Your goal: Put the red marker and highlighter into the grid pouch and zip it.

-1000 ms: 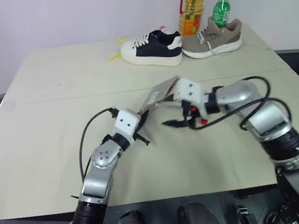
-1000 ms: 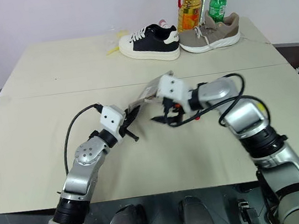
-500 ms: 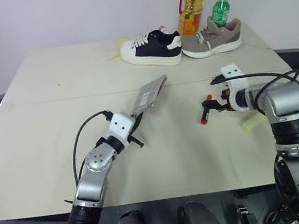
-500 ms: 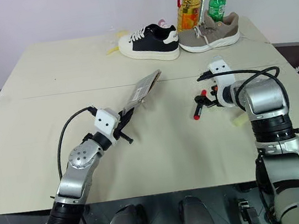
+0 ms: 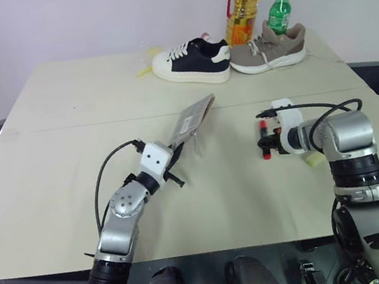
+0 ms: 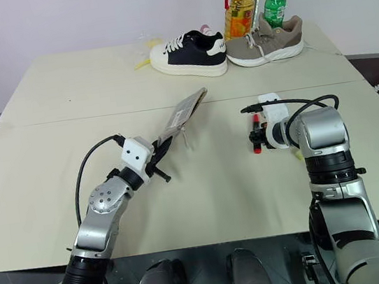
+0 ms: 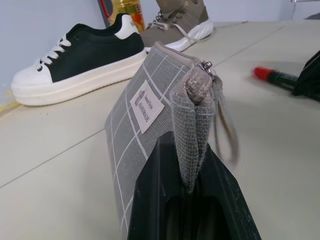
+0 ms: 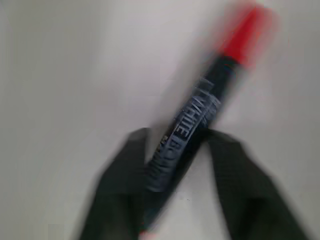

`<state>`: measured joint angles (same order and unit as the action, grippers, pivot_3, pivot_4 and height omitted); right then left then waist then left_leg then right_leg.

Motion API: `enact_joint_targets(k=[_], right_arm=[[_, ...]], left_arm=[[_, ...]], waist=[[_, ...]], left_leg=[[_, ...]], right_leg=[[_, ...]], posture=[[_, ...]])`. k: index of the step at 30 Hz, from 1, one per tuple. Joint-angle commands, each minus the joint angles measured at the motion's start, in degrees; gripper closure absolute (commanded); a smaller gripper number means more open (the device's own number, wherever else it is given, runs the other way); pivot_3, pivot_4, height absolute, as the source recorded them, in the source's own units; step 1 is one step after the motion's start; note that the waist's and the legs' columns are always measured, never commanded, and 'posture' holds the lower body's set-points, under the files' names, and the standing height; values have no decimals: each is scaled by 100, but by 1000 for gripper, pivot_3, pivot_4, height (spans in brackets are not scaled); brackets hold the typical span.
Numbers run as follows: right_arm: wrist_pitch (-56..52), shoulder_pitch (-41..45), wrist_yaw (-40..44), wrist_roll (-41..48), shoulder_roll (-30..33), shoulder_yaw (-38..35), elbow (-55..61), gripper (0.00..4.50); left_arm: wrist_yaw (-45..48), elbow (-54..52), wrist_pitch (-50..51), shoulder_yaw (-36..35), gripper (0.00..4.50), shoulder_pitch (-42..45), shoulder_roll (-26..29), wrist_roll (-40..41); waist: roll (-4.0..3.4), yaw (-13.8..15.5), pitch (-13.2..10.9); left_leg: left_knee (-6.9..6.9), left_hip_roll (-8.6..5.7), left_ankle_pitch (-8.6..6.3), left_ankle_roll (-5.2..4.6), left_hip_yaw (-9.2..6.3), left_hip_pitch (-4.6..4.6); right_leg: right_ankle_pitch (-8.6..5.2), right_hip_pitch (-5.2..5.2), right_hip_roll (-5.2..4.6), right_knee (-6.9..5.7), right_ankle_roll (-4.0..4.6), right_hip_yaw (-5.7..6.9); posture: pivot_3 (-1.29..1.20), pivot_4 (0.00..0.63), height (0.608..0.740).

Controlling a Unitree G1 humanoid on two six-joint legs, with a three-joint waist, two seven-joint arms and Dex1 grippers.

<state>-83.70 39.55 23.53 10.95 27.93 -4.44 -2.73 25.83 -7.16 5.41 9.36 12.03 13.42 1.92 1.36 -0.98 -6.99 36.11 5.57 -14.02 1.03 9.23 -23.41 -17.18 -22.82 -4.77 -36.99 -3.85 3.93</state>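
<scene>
The grid pouch [image 5: 194,118] is held up tilted over the table, and my left gripper [image 5: 174,151] is shut on its lower corner. In the left wrist view the pouch [image 7: 145,105] shows its white label and zipper pull. The red marker [image 5: 263,130] lies on the table to the right, red tip pointing away. My right gripper [image 5: 267,148] points down at it, and both fingers are closing around the marker's dark barrel [image 8: 200,120]. The pale-yellow highlighter [image 5: 315,159] lies on the table beside my right forearm.
At the table's far edge stand a black-and-white shoe [image 5: 191,62], a grey shoe [image 5: 269,53], an oil bottle [image 5: 243,7] and a green bottle [image 5: 280,13]. A yellow scrap [image 5: 147,64] lies left of the shoes.
My right gripper left the pouch, swung right and down to the marker, tipped downward and began closing its fingers around it. The marker now lies straighter. The left gripper kept still.
</scene>
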Motion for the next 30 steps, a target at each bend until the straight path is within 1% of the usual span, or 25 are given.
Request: enact_joint_targets(k=[1,3,7,11,14,18,25,30], right_arm=[[114,137,-13,79,85,-21,85,4247],[840,71,105,54,149,100,204,4249],[3829,-238,710,-909,1123,1370,575,4250],[5751,-51,1296,-1227,1615,1632,327,4250],[6653,54,1539,-1583,1782,1851,118,4250],[7303,82,1760,-1864,1745,2018,-22,4250],[7653,76,1965,-2117,1642,2037,-88,4250],[7975,42,2093,-2336,1688,2065,-69,4250]], left_arm=[[-27,-177,-147,-106,4500,6,-7,88],[-36,-225,-122,-177,4500,-16,-31,177],[47,-476,19,-312,4500,-121,-36,465],[139,-705,179,-297,4500,-218,44,610],[143,-802,261,-278,4500,-229,45,635],[181,-891,343,-222,4500,-219,57,649],[193,-950,397,-173,4500,-222,81,643],[214,-966,393,-132,4500,-201,101,637]], waist=[[0,-1,0],[0,-8,0],[-4,5,-3],[-4,-7,-5],[-3,-13,-5],[-3,2,-5],[-3,13,-6],[-3,13,-6]], left_leg=[[0,0,0,0,0,0],[0,0,0,0,0,0],[-3,-1,0,0,0,-1],[-3,-6,0,0,0,-1],[-1,0,2,3,1,5],[1,1,4,7,1,8],[3,1,5,8,1,7],[3,1,5,8,1,7]], right_leg=[[0,0,0,0,0,0],[0,0,-1,1,0,0],[-1,-3,2,2,-2,0],[-9,1,1,4,-17,-1],[-8,4,9,2,-18,-1],[-8,7,9,1,-19,0],[-8,8,6,2,-18,0],[-8,8,6,1,-17,0]], posture=[[0,150,713],[0,150,713],[0,150,713],[0,150,713],[0,150,713],[0,150,713],[0,150,713],[0,150,713]])
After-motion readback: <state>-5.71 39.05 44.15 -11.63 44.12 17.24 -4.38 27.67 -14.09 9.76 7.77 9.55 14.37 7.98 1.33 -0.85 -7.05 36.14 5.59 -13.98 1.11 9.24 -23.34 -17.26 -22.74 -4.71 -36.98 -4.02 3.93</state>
